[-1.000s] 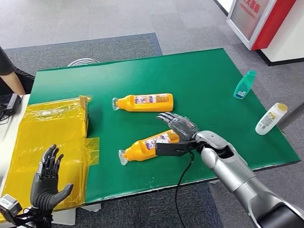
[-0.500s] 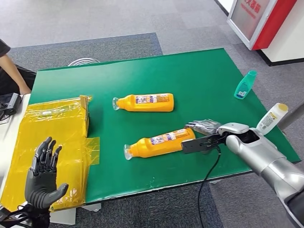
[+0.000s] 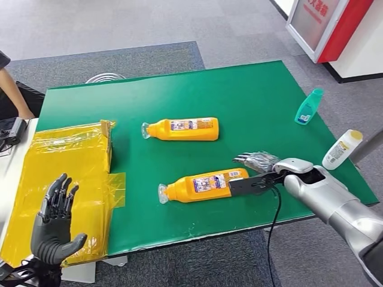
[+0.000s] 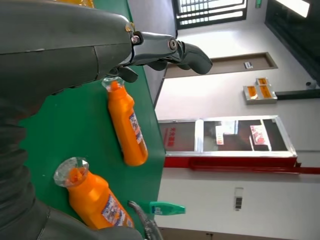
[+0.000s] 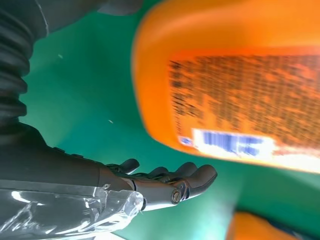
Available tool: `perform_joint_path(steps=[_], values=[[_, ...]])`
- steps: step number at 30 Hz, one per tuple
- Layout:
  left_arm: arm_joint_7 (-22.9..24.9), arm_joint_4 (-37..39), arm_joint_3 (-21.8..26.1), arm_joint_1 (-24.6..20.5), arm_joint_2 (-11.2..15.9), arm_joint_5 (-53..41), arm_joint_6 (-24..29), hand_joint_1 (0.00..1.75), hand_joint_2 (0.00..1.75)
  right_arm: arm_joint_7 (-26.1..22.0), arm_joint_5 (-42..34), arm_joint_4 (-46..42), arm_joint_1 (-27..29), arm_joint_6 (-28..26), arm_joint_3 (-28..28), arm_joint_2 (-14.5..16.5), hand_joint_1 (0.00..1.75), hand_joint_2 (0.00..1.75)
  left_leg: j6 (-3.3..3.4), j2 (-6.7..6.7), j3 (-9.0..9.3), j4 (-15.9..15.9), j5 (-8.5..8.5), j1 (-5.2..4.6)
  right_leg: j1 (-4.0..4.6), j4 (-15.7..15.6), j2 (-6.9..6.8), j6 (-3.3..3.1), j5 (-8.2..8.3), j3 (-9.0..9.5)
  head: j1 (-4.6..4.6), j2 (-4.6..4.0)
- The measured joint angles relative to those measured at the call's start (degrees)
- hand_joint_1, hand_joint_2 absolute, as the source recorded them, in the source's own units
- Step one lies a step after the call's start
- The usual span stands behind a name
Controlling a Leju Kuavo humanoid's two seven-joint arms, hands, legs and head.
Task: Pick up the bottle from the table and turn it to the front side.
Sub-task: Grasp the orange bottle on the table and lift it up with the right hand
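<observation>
Two orange bottles lie on their sides on the green table [image 3: 253,95]. The near bottle [image 3: 203,184] has its cap to the left and its label up; the far bottle [image 3: 183,128] lies parallel behind it. My right hand [image 3: 257,171] is at the near bottle's base end, its thumb against the base and its fingers [image 3: 254,159] spread just behind, gripping nothing. The right wrist view shows that bottle [image 5: 241,85] blurred and close above the spread fingers [image 5: 170,182]. My left hand [image 3: 55,222] hovers open over the yellow box; both orange bottles [image 4: 127,127] [image 4: 94,200] lie beyond its fingers [image 4: 166,50].
A box wrapped in yellow film [image 3: 63,173] covers the table's left end. A teal bottle [image 3: 308,106] and a white bottle with a yellow cap [image 3: 341,149] stand near the right edge. A person's arm [image 3: 14,95] is at the far left. A red and white stand [image 3: 334,30] is behind.
My right hand has slid right, from over the near bottle to its base end. The near bottle has swung level and shifted right. My left hand has barely moved.
</observation>
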Motion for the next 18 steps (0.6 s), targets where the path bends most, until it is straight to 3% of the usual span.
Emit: perform_joint_path(steps=[5,18], values=[[0.11,5.22,-0.12,0.73,1.30,-4.86,0.80,0.00,1.75,-0.31,-0.21,0.60,0.04,-2.46,1.13,1.41,0.00,1.75,0.00,0.00,-0.01,0.00,0.00,0.00,0.00,0.00,-0.01,0.00,0.00,-0.03,-0.01,0.01],[0.37,11.53,-0.90,0.57,2.34,-3.87,0.89,0.00,1.75,1.51,-3.31,1.97,0.74,-2.39,2.06,8.35,0.00,1.75,0.00,0.01,-0.02,0.00,0.02,0.00,0.01,0.00,-0.02,0.00,0.00,-0.05,-0.01,0.01]])
